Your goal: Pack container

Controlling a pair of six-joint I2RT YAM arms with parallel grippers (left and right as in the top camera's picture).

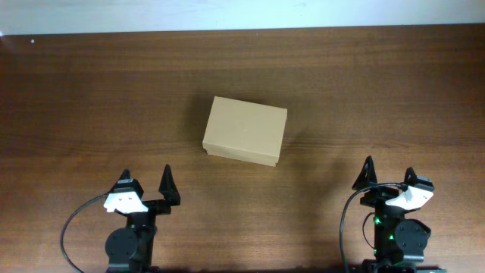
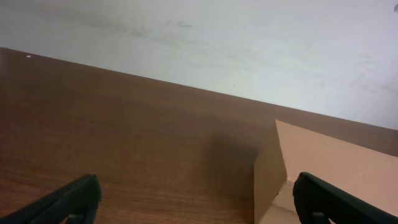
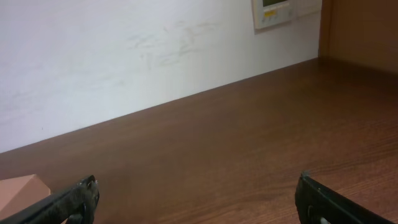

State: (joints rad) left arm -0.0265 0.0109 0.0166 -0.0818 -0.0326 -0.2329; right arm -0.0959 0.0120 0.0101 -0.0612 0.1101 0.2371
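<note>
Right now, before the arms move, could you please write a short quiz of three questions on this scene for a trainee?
1. True or false: the box lies with its lid open.
2. The left gripper and the right gripper are: A) both open and empty; B) both shut on the box; C) one open, one shut.
3. Fill in: in the left wrist view, the box shows at the ____ edge.
Key: 1 false; 2 A; 3 right.
</note>
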